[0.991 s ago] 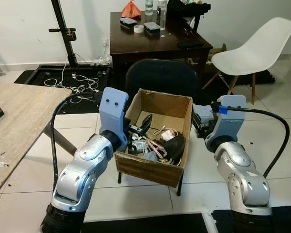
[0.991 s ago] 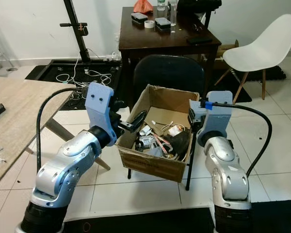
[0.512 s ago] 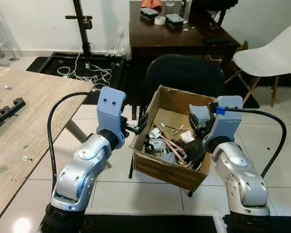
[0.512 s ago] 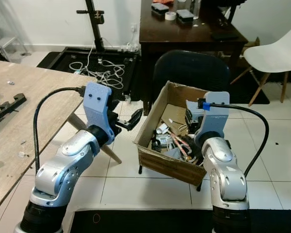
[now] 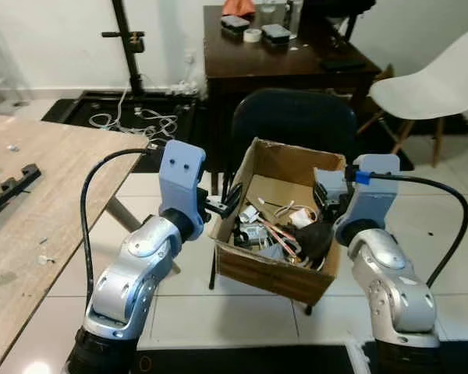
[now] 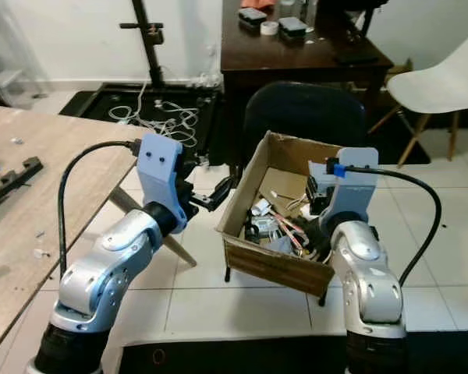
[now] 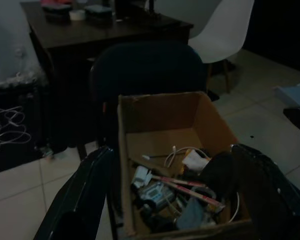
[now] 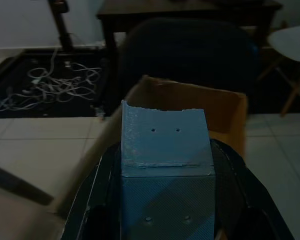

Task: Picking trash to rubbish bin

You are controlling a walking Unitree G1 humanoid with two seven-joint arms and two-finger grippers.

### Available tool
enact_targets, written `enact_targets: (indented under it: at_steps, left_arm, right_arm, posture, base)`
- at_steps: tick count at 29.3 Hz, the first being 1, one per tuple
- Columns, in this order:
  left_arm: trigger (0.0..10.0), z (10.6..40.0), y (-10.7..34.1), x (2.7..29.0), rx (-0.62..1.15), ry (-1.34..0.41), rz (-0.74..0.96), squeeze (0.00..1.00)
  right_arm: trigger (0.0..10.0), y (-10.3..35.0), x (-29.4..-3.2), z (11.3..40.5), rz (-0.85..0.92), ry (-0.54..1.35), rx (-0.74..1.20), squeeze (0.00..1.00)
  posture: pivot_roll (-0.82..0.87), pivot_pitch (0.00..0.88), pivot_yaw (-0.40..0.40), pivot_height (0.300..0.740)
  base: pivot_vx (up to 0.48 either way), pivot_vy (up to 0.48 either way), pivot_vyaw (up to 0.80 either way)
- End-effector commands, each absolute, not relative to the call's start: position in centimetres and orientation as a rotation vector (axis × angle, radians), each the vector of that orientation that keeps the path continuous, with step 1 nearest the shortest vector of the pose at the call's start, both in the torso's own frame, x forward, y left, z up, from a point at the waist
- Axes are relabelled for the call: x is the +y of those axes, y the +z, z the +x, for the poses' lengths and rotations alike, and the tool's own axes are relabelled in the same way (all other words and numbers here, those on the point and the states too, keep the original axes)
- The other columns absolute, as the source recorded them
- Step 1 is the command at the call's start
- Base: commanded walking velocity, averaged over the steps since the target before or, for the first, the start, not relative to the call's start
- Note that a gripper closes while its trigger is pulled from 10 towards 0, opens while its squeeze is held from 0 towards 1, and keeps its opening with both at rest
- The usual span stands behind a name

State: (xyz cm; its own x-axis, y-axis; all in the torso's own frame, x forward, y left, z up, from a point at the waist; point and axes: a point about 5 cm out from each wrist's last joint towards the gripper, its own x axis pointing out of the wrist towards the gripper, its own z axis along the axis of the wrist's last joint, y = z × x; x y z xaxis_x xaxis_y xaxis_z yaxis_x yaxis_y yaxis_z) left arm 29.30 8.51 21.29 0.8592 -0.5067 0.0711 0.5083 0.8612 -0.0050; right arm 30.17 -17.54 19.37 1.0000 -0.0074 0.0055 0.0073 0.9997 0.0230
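Note:
A cardboard box (image 5: pixel 274 271) holding several bits of trash, among them wires and wrappers (image 5: pixel 277 230), stands on a black chair (image 5: pixel 295 125). My left gripper (image 5: pixel 228 200) hovers open just outside the box's left wall; its two black fingers (image 7: pixel 85 195) are spread wide with the box between them in the left wrist view. My right gripper (image 5: pixel 328 193) is at the box's right rim, shut on a blue-grey block (image 8: pixel 164 150), which sits between the fingers (image 8: pixel 97 200). The block (image 5: pixel 329 178) leans over the rim.
A light wooden table (image 5: pixel 31 202) runs along my left. Behind the chair stands a dark table (image 5: pixel 288 62) with small items on it. A white chair (image 5: pixel 433 74) is at the back right. Loose cables (image 5: pixel 132 121) and a black stand (image 5: pixel 129 54) are at the back left.
The view has shifted as I moved. My left gripper has drawn back from over the box's contents to just outside its left wall. The right gripper still holds the block at the right rim.

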Motion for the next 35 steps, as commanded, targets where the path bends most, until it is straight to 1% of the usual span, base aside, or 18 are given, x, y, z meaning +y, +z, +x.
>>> enact_targets:
  at_steps: [1, 9, 21, 29, 35]
  left_arm:
    - [10.0, 29.3, 21.3, 8.6, -0.068, -0.538, -0.035, 0.00]
    - [10.0, 29.1, 21.6, 8.5, -0.075, -0.560, -0.042, 0.00]
    - [10.0, 29.0, 21.5, 8.1, -0.060, -0.596, -0.054, 0.00]
    - [10.0, 28.9, 21.4, 8.1, -0.050, -0.610, -0.055, 0.00]
    - [10.0, 29.4, 20.2, 9.1, -0.004, -0.569, 0.003, 0.00]
  right_arm:
    - [10.0, 18.8, -17.6, 30.2, 0.029, -0.009, 0.020, 0.00]
    - [10.0, 18.3, -17.6, 30.2, 0.027, -0.017, 0.032, 0.00]
    - [10.0, 17.3, -18.7, 30.1, 0.018, -0.070, 0.080, 0.00]
    - [10.0, 16.8, -18.6, 30.0, 0.014, -0.062, 0.095, 0.00]
    - [10.0, 16.3, -18.3, 30.2, -0.023, -0.008, 0.112, 0.00]
  posture:
    - [0.16, 0.081, 0.032, 0.740]
    - [0.17, 0.084, 0.030, 0.740]
    - [0.17, 0.086, 0.029, 0.740]
    - [0.17, 0.089, 0.031, 0.740]
    - [0.16, 0.092, 0.033, 0.740]
  base:
    - [0.000, 0.000, 0.00]
    - [0.000, 0.000, 0.00]
    - [0.000, 0.000, 0.00]
    - [0.000, 0.000, 0.00]
    - [0.310, 0.000, 0.00]
